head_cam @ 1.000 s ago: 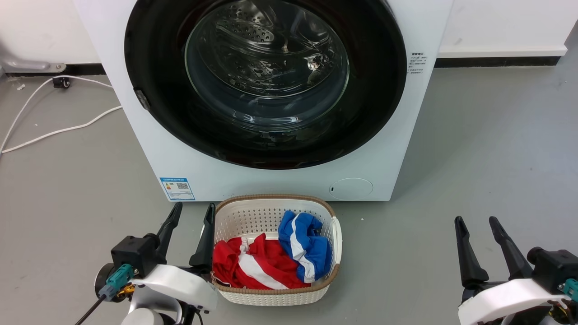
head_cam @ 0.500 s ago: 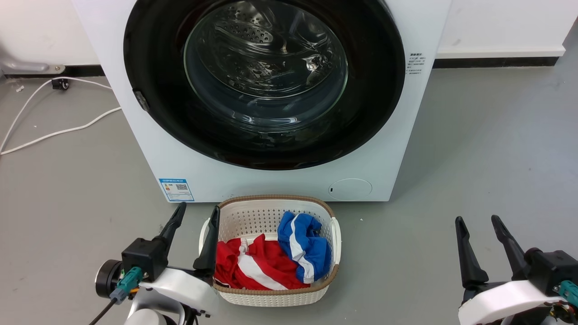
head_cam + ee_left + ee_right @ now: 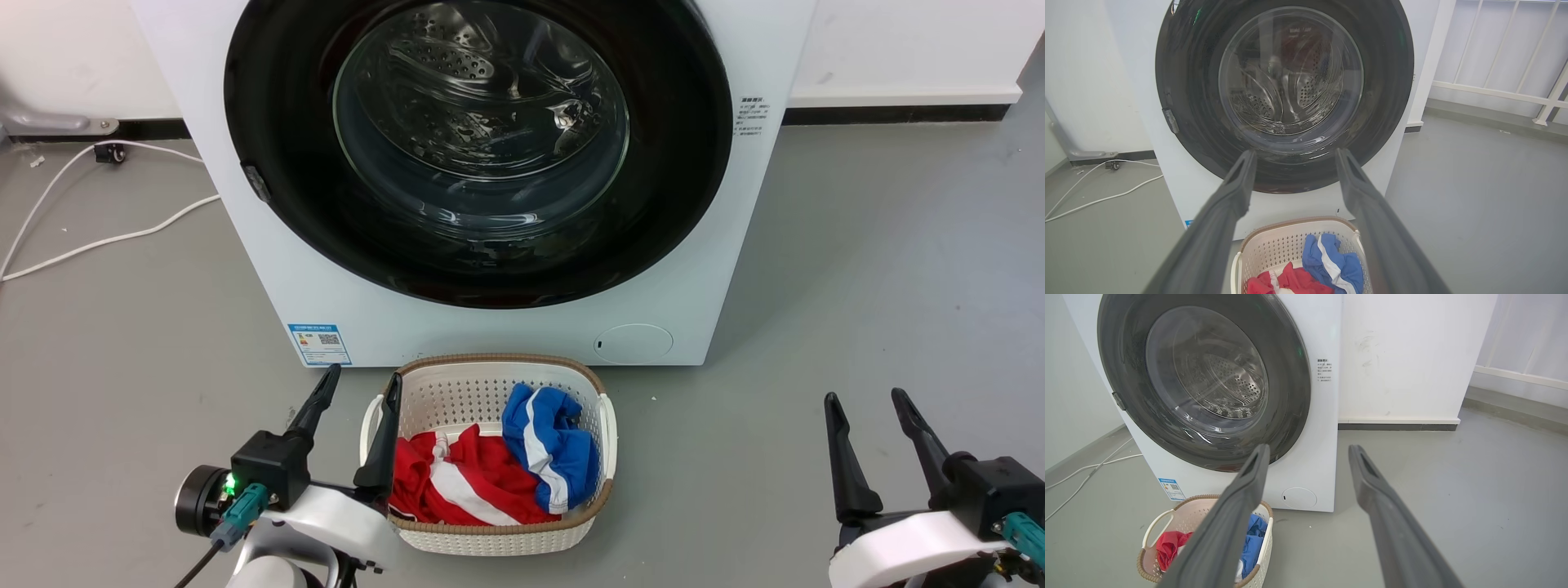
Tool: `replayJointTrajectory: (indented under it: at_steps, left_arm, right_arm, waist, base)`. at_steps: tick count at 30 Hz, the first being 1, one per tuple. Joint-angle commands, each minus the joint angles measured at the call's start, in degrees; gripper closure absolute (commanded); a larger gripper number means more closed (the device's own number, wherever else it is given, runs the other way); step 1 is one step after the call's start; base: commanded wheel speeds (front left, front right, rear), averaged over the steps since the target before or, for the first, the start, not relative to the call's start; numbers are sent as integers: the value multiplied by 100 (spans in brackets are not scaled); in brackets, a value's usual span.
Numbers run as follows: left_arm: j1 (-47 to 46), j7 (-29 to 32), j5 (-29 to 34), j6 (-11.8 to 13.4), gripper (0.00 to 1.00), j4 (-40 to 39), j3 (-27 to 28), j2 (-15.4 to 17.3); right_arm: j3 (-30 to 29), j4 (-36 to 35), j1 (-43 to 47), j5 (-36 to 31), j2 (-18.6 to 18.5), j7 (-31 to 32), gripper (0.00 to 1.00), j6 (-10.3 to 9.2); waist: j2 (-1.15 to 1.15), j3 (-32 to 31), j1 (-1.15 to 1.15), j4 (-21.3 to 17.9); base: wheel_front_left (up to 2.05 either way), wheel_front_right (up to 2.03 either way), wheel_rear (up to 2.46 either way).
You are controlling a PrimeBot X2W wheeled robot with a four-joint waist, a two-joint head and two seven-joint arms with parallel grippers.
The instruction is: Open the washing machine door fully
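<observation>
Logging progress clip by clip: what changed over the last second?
The left gripper edged right, toward the basket, open and empty. A green light came on at its wrist. The right gripper barely shifted and is also open. The door stayed shut and untouched.

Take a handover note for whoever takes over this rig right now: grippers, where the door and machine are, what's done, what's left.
Left gripper: open, empty, low beside the left end of the basket.
Right gripper: open, empty, low over the floor, off to the basket's right.
Door: shut flush on the machine, straight ahead; small grey tab on its left edge.
The basket, holding clothes, stands right in front of the machine.
Done: nothing; neither gripper touches the door.
Left: reach the door, pull it open, swing it fully. Mind the basket.
</observation>
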Motion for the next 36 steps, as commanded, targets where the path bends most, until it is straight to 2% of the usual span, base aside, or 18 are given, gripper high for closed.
replayJointTrajectory:
  at_steps: [1, 27, 28, 30, 34, 36]
  left_arm:
    - [-59, -60, 103, -12, 0, 14, 15, -12]
    - [-77, -85, -10, -47, 0, 63, 183, -42]
    - [-74, -85, -11, -48, 0, 60, 188, -43]
    - [-63, -85, -16, -49, 0, 54, 195, -47]
    - [-29, -85, -20, -49, 0, 42, 202, -39]
    - [-18, -85, -28, -49, 0, 30, 202, -35]
  right_arm:
    - [-6, 2, -14, -90, 19, -58, 0, -2]
    - [-24, 173, -81, -77, 21, -170, 0, -1]
    - [-13, 174, -88, -36, 21, -187, 49, -1]
    - [-6, 183, -93, 7, 21, -195, 100, -1]
    - [-16, 210, -98, 286, 21, -231, 100, -1]
    - [-41, 246, -105, 708, 21, -230, 100, -1]
  waist:
    - [0, -4, 0, 2]
    - [0, 28, 0, 22]
    - [0, 30, 0, 21]
    - [0, 31, 0, 18]
    - [0, 32, 0, 4]
    - [0, 33, 0, -3]
  base:
    - [0, 0, 0]
    - [0, 0, 0]
    - [0, 0, 0]
    - [0, 0, 0]
    - [0, 0, 0]
    - [0, 0, 0]
